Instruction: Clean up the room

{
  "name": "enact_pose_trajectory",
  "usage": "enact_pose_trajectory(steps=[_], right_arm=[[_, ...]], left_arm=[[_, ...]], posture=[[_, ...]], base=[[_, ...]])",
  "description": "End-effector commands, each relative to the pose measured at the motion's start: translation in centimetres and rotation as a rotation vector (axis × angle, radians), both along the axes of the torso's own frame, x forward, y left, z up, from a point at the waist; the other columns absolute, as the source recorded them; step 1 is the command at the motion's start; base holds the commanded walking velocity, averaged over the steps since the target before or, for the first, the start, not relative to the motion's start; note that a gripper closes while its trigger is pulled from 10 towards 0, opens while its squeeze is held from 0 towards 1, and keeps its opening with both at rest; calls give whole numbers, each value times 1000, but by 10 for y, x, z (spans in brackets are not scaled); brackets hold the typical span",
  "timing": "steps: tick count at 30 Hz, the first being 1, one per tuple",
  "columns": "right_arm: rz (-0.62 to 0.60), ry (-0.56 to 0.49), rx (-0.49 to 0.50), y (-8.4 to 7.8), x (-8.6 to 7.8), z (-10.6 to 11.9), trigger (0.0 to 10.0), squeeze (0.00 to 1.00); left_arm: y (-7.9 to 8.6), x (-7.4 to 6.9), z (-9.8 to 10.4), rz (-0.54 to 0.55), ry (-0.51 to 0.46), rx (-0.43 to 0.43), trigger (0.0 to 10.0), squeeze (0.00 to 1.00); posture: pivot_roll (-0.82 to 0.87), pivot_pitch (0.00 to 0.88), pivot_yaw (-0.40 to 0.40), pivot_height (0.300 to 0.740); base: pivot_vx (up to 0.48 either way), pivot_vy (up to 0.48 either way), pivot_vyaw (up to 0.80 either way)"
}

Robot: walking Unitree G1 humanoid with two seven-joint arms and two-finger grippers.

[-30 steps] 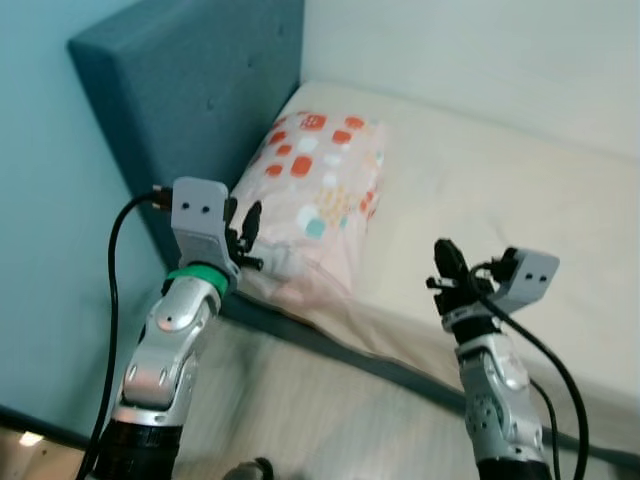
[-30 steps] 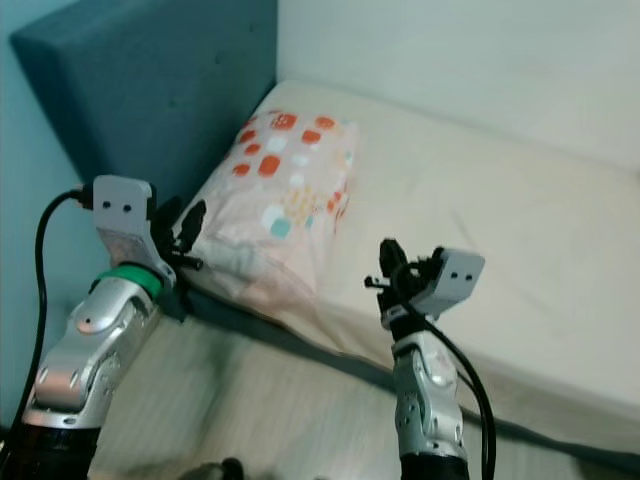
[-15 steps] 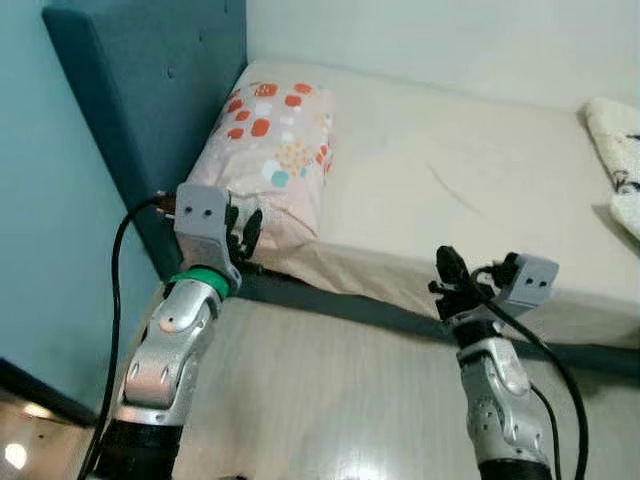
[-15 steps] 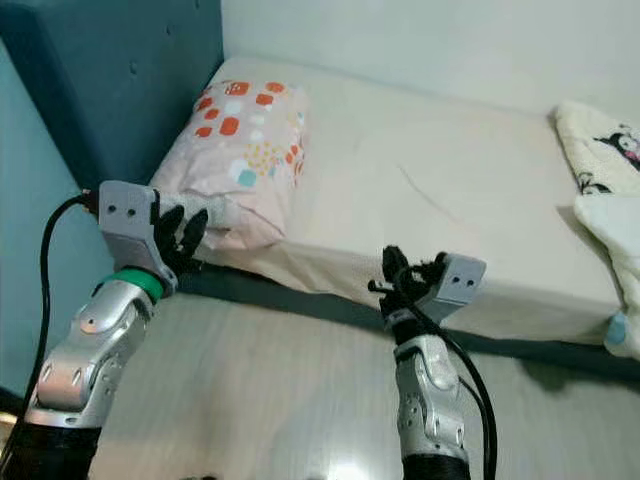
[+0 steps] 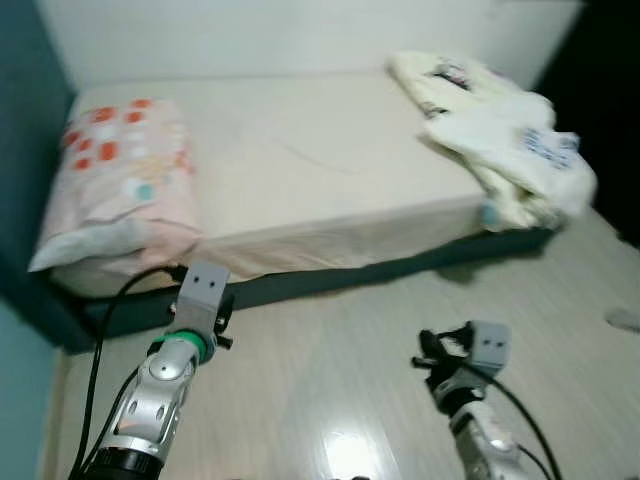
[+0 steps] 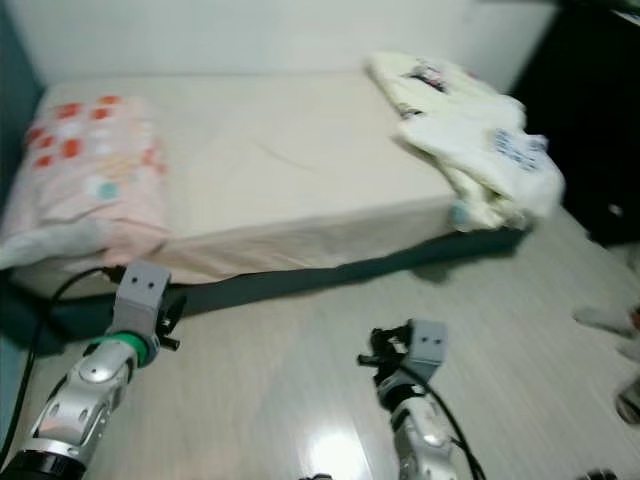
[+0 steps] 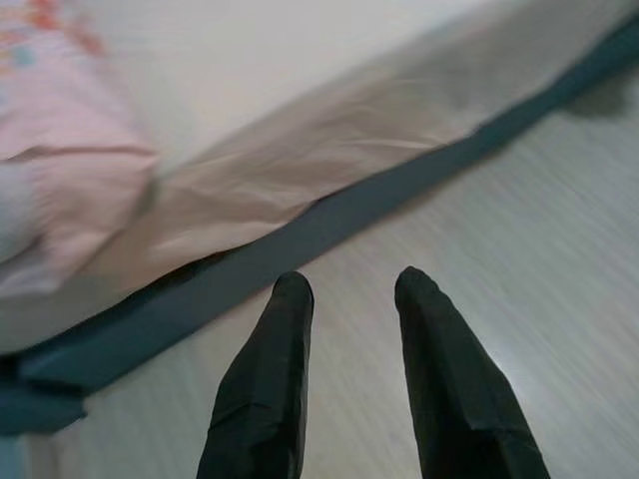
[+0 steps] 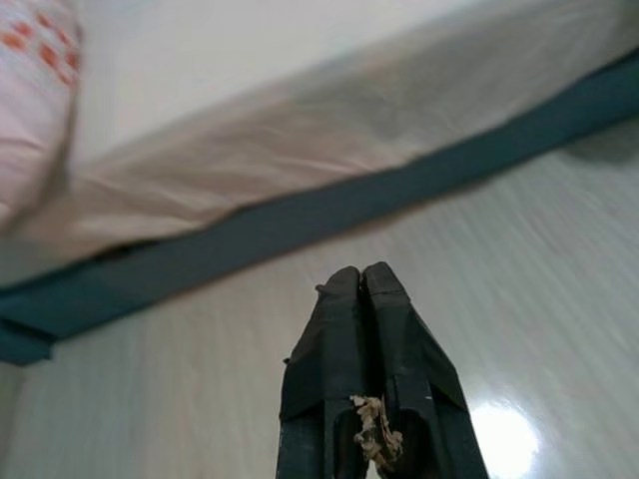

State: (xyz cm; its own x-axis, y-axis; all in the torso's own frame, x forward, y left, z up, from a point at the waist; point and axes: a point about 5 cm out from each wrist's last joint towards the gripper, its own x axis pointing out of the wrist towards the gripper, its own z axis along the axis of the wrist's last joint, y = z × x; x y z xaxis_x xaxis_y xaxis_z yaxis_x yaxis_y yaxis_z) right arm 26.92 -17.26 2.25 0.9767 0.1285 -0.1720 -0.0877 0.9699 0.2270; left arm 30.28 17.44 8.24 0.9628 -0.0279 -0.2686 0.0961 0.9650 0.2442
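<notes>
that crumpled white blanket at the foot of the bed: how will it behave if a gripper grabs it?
Probably floppy: the white blanket lies in loose folds, so a pinch would likely lift one fold and leave the rest trailing. One end hangs past the bed edge, so a pull may drag it onto the floor. It looks bulky yet probably light.

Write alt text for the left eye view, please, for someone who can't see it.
A bed with a spotted pillow at one end and a crumpled blanket at the other. In front, over pale floor, the left gripper and right gripper hold nothing.
</notes>
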Motion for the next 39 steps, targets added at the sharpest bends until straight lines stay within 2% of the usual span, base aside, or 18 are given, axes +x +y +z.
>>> enact_pose_trajectory(steps=[1, 2, 5, 7, 9, 10, 11, 12, 14, 21, 39], right_arm=[[36, 25, -43, 4, -3, -7, 10000, 0], [64, 39, -63, 9, -4, -11, 10000, 0], [64, 39, -63, 9, -4, -11, 10000, 0], [118, 86, -105, 16, -9, -22, 10000, 0], [118, 86, -105, 16, -9, -22, 10000, 0], [136, 113, -116, 18, -12, -28, 10000, 0], [136, 113, -116, 18, -12, -28, 10000, 0], [122, 151, -90, 19, -16, -36, 10000, 0], [119, 158, -82, 19, -17, -38, 10000, 0], [116, 157, -78, 19, -18, -39, 10000, 0], [98, 142, -80, 13, -17, -40, 10000, 0]], left_arm=[[5, -9, -19, 9, 61, 30, 10000, 0], [9, -11, -27, 23, 86, 39, 10000, 0], [9, -11, -27, 23, 86, 39, 10000, 0], [15, -17, -43, 41, 134, 51, 10000, 0], [15, -17, -43, 41, 134, 51, 10000, 0], [18, -21, -53, 47, 162, 73, 10000, 0], [18, -21, -53, 47, 162, 73, 10000, 0], [21, -30, -70, 53, 208, 84, 10000, 0], [21, -34, -76, 57, 226, 80, 10000, 0], [20, -37, -80, 58, 232, 72, 10000, 0], [12, -28, -78, 36, 171, 39, 10000, 0]], posture=[[69, 66, -12, 740], [66, 58, -11, 740], [66, 58, -11, 740], [69, 54, -14, 740], [69, 54, -14, 740], [71, 48, -19, 740], [71, 48, -19, 740], [77, 45, -32, 740], [77, 45, -32, 740], [75, 46, -37, 740], [75, 66, -44, 740]], base=[[0, 0, -800], [0, 0, -800], [0, 0, -800], [0, 0, -800], [0, 0, -800], [0, 0, -800], [0, 0, -800], [0, 0, -800], [0, 0, -800], [0, 0, -800], [0, 0, -800]])
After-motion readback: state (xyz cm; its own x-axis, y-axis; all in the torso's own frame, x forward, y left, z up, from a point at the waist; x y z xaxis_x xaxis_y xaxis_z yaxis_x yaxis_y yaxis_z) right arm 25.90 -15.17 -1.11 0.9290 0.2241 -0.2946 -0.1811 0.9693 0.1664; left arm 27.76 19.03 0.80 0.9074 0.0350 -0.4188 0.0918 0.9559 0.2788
